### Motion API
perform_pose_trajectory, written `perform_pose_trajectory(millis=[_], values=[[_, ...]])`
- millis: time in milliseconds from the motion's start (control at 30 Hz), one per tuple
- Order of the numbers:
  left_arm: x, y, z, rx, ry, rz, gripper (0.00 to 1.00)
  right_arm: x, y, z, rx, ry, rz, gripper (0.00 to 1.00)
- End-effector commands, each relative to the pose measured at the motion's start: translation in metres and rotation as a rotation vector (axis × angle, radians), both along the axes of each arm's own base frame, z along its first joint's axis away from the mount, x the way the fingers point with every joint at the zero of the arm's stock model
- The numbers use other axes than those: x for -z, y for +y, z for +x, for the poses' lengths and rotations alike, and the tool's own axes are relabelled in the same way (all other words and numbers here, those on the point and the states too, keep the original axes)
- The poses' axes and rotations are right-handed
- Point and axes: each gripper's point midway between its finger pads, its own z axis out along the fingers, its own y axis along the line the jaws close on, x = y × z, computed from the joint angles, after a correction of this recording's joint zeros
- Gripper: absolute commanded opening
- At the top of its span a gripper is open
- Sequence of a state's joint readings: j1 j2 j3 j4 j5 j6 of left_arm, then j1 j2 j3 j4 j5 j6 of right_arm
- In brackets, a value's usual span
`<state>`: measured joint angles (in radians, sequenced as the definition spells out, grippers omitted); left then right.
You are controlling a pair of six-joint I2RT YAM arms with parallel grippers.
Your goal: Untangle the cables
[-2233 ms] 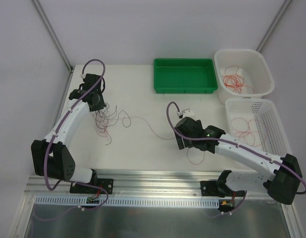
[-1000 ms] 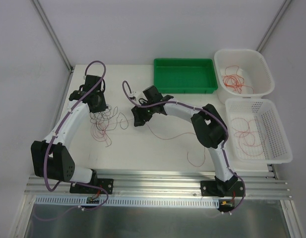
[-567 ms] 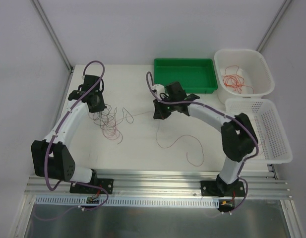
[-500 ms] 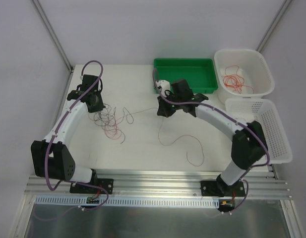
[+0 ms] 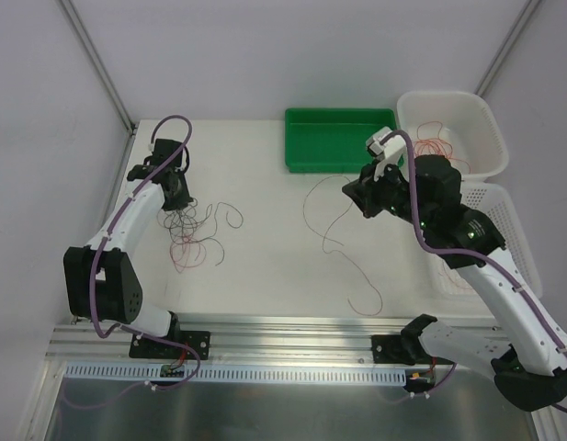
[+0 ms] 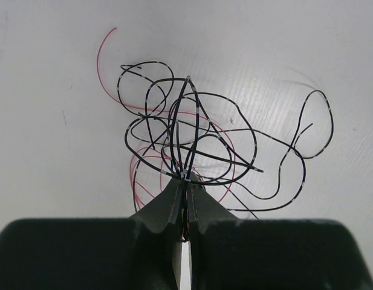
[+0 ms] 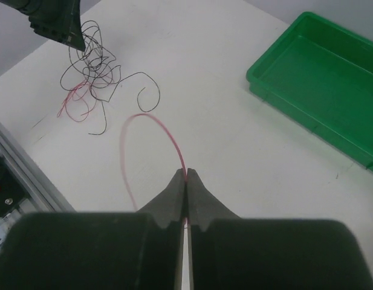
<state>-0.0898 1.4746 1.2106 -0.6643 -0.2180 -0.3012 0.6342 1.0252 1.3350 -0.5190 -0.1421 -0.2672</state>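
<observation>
left gripper [image 6: 186, 181] closed on black strands of the tangle of cables [image 6: 192, 136], a pinch hidden in the top view | left arm stretched along the far-left table [image 5: 265, 266] edge | red cable [image 7: 155, 122] clamped by right gripper [image 7: 186, 175], trailing to the table | right arm raised beside green tray [image 5: 343, 140]

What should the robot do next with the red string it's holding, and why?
Probably the right gripper should carry its red cable over to the white basket and let go. The cable hangs apart from the tangle that the left gripper pinches, and that basket holds other red cables.
</observation>
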Motion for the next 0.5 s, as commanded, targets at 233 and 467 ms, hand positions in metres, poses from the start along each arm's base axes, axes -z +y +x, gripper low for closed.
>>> perform_pose_trajectory(millis=[233,467], values=[[-0.01,-0.005,0.001,0.025,-0.027,-0.045,0.0,0.114,-0.04,0.013,0.323,0.231,-0.093,0.01],[-0.012,-0.016,0.0,0.052,-0.033,-0.098,0.0,0.206,-0.064,-0.026,0.418,0.438,-0.146,0.02]])
